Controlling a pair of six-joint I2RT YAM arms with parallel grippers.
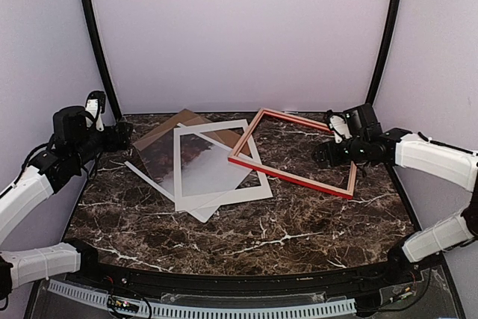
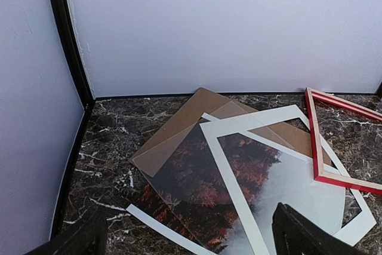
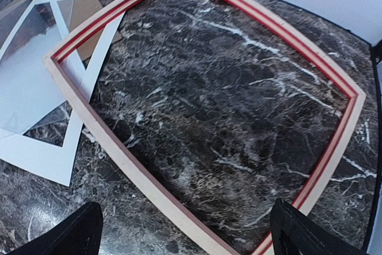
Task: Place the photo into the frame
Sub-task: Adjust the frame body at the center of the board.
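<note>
Both grippers are spread wide and hold nothing: the left gripper (image 1: 122, 138) hangs at the left side of the stack of sheets, and the right gripper (image 1: 323, 156) sits over the right part of the frame (image 1: 291, 177). The photo (image 2: 197, 183) lies flat on the marble table (image 1: 261, 252), left of centre, picture side up. The white mat (image 1: 216, 198) lies skewed across it. The brown backing board (image 1: 168, 128) pokes out behind, partly under the photo. My main worry is that the photo is thin and flush with the stone, so a finger could skid off its edge, or crease it if I press down. Its exposed left corner, nearest the left gripper, looks like the best place to start. Dragging it from there would likely carry the mat along. The frame's near-left corner rests on the mat's right strip, so a sliding mat could nudge the frame askew. From the right wrist view I cannot tell whether the frame lies face up or face down.
</note>
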